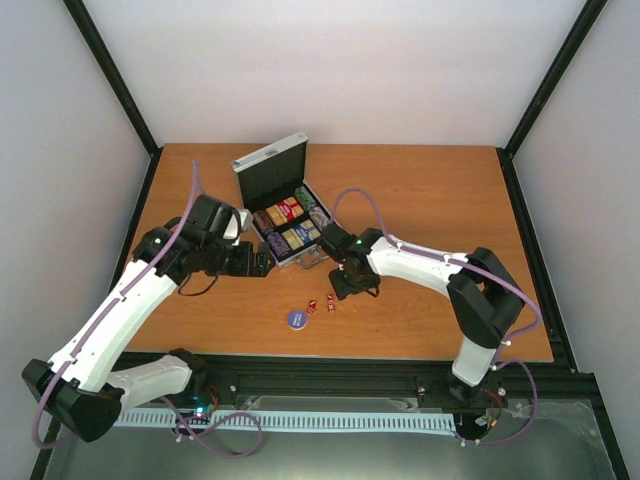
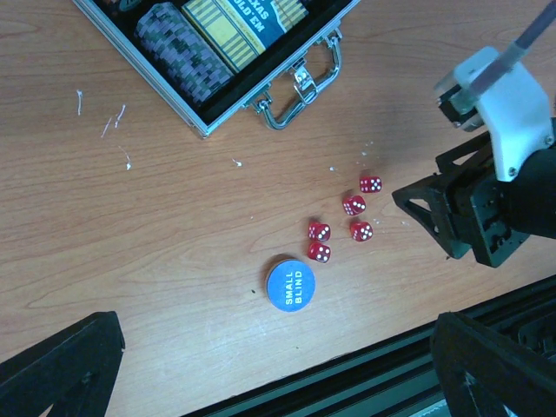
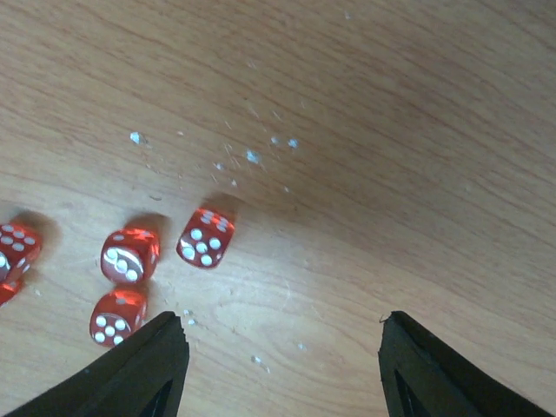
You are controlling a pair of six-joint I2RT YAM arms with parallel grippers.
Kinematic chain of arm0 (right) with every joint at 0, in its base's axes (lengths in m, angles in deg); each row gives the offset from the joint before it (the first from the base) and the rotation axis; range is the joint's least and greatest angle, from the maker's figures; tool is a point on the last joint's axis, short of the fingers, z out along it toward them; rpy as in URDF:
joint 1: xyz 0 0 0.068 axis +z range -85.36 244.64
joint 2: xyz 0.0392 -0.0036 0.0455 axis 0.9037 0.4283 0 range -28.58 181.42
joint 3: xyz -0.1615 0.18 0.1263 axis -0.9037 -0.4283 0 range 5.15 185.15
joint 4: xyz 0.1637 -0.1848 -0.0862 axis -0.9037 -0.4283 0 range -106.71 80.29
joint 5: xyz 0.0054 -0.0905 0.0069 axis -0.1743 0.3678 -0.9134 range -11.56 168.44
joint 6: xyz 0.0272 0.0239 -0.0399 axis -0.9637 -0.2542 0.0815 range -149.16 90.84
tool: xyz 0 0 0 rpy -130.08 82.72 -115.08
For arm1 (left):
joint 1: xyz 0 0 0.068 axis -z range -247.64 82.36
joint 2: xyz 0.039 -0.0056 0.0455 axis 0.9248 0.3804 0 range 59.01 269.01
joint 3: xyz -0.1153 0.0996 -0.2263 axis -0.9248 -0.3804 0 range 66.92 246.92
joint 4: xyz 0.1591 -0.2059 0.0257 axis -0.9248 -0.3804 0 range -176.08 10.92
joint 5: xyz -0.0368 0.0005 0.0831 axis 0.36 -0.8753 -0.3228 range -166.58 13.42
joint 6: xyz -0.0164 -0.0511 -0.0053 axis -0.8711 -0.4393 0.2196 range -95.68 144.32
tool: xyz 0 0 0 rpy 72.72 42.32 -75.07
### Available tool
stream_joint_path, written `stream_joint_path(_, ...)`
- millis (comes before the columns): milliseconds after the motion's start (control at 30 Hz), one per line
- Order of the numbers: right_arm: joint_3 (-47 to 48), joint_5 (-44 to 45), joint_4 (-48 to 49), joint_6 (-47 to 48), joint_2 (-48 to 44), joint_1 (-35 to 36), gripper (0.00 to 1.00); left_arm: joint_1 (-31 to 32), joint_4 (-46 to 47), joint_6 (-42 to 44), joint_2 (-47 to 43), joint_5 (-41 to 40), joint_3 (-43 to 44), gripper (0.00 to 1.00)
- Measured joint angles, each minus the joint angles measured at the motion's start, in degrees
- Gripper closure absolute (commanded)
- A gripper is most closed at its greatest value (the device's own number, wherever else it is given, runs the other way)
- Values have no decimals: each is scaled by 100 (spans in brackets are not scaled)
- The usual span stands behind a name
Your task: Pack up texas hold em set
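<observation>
The silver case (image 1: 272, 168) lies open at the table's back middle, with grey chip stacks (image 2: 182, 48), a red card box (image 1: 290, 208) and a blue-yellow card box (image 2: 239, 22) in its black lining; its handle (image 2: 300, 82) faces the front. Several red dice (image 2: 354, 205) and the blue disc (image 2: 290, 285), marked SMALL BLIND, lie on the wood in front of it. My left gripper (image 2: 276, 320) is open and empty, high above the disc. My right gripper (image 3: 282, 334) is open and empty, low over bare wood just right of the dice (image 3: 206, 237).
The wooden table (image 1: 430, 200) ends at a black rail (image 2: 365, 373) close in front of the disc. Small white specks (image 3: 252, 156) dot the wood near the dice. White walls enclose the table on three sides.
</observation>
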Motion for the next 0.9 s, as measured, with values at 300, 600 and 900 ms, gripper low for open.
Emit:
stream_joint_path(300,114,-256,282,72,599,0,42,0,2,-26,85,-2,0,0)
stream_joint_path(600,339,-361,448,107,977,0,60,0,2,-26,166,-4,0,0)
stream_joint_path(900,354,-424,439,103,1043,-2,97,0,2,-24,201,-7,2,0)
